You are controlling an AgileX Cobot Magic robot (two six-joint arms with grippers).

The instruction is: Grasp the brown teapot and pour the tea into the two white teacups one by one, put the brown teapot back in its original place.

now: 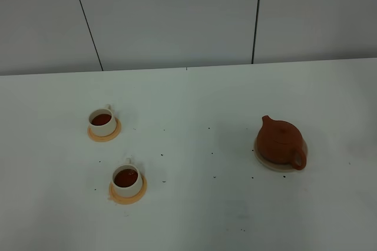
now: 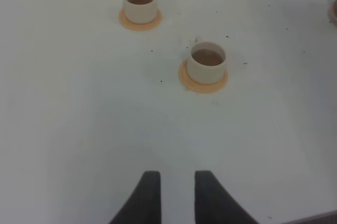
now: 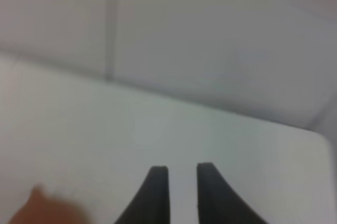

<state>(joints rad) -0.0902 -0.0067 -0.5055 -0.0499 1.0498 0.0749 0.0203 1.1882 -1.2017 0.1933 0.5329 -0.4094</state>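
The brown teapot (image 1: 281,142) stands upright on its beige round coaster (image 1: 270,165) at the right of the table, lid on, handle toward the front. The two white teacups (image 1: 102,121) (image 1: 127,179) sit on orange saucers at the left, both holding dark tea. Neither arm shows in the high view. My left gripper (image 2: 177,179) hovers high over bare table, jaws apart and empty, the cups (image 2: 140,4) (image 2: 207,62) well ahead of it. My right gripper (image 3: 181,174) faces the back wall, jaws narrowly apart and empty, with a blurred brown patch of the teapot (image 3: 42,208) beside it.
Small dark specks are scattered over the white table (image 1: 194,204). A grey panelled wall (image 1: 177,15) runs along the table's far edge. The table's far right corner (image 3: 316,134) shows in the right wrist view.
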